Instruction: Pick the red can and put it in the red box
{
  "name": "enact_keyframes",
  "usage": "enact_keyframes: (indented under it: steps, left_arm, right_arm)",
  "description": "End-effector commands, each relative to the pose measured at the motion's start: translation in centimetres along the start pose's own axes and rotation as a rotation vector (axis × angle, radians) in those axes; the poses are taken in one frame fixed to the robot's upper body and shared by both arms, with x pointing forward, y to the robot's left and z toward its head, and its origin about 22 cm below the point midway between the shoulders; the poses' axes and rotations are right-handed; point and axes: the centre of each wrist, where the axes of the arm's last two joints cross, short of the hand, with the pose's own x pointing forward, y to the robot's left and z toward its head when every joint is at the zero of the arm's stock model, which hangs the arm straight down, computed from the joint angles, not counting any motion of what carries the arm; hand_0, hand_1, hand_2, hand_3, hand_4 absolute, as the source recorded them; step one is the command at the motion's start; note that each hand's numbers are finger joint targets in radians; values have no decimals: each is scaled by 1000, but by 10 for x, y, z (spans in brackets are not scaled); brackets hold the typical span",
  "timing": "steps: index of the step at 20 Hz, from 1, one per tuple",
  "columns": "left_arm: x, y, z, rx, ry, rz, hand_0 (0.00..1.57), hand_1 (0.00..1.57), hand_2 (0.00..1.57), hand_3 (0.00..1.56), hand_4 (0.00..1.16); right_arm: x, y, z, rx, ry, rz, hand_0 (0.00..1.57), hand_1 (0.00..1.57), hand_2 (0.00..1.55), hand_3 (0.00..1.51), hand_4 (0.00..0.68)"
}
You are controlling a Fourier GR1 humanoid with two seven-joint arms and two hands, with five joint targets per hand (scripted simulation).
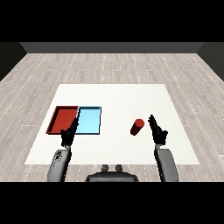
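Red tray [64, 119], light blue tray [89, 120], red can [137, 127] apart

Both forearms raised over the table, hands open

The left hand [68, 133] extends forward from its grey forearm at the lower left, fingers straight and pointing up and slightly right. The right hand [158, 131] extends from its grey forearm at the lower right, fingers straight and pointing up and slightly left, thumb set apart. Neither hand holds anything
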Motion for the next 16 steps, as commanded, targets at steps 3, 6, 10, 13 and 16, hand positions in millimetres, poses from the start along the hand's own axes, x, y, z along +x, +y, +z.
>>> enact_keyframes:
  steps: [3, 6, 10, 13, 16]
  left_arm:
    - [7, -2, -3, -3, -62, 13, 0, 0, 0, 0, 0]
    - [12, -5, 0, -4, -115, 24, 0, 0, 0, 0, 0]
    - [40, 1, -5, 30, -554, 124, 0, 0, 0, 0, 0]
    - [31, -10, -2, 20, -573, 123, 0, 0, 0, 0, 0]
    - [11, 3, -2, 19, -577, 153, 0, 0, 0, 0, 0]
  right_arm:
    - [-4, -70, 20, -10, -13, -23, 0, 0, 0, 0, 0]
    - [2, -138, 52, -15, -16, -30, 0, 0, 0, 0, 0]
    - [12, -124, 33, 49, -319, -130, 0, 0, 0, 0, 0]
    - [-5, -140, 51, 63, -333, -159, 0, 0, 0, 0, 0]
    - [-21, -148, 55, 56, -316, -141, 0, 0, 0, 0, 0]
